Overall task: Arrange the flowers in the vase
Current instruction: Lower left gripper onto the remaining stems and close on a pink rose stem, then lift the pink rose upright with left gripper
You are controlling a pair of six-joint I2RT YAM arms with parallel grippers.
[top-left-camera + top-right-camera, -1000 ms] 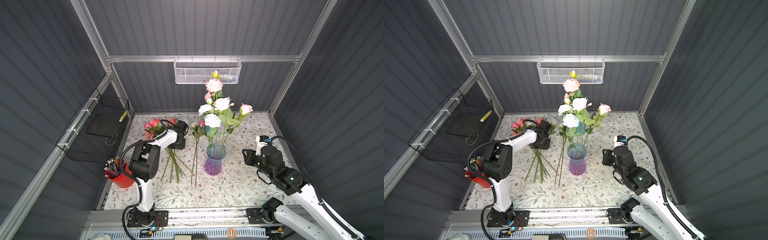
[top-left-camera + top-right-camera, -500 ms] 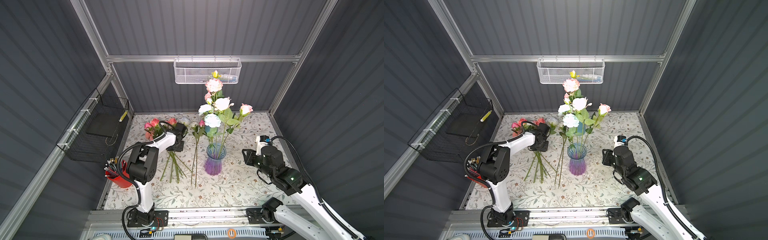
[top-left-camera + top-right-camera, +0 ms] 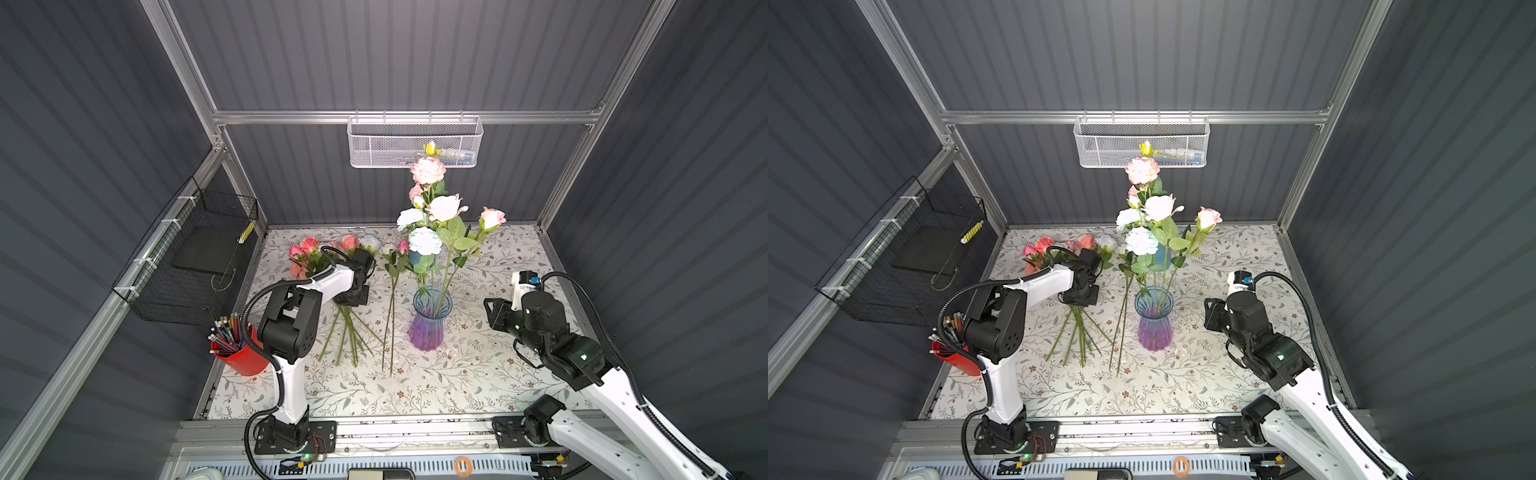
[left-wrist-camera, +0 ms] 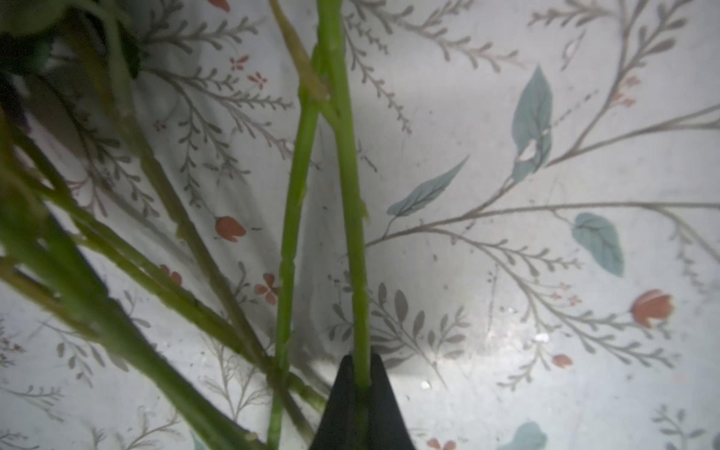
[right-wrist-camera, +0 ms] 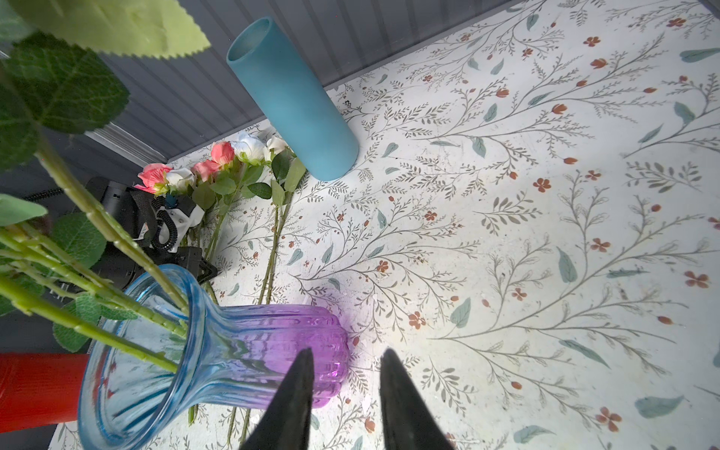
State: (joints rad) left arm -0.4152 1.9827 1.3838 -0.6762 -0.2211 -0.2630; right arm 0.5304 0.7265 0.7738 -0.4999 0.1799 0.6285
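One glass vase (image 3: pixel 426 328), blue fading to purple, stands mid-table and holds about seven flowers (image 3: pixel 428 208); the blooms overlap, so don't trust that count fully. One bunch (image 3: pixel 316 253) of pink, coral and white blooms lies flat on the floral table cover (image 3: pixel 478 374), left of the vase. Two single stems (image 3: pixel 390 328) lie between the bunch and the vase.

Also there: one teal tube (image 5: pixel 292 97) behind the vase, one red pencil cup (image 3: pixel 243 357), one white mesh basket (image 3: pixel 415 141) and one black wire basket (image 3: pixel 191 266).

Your left arm (image 3: pixel 328 280) reaches out from its base, wrist bent down over the bunch. The left gripper (image 4: pixel 360 364) is clamped tight on one green stem (image 4: pixel 348 175).

Your right arm (image 3: pixel 573 357) stretches in from the front right. The right gripper (image 5: pixel 346 352) is well above the table, to the right of the vase, not touching it. Its fingers are a narrow gap apart with nothing between them.
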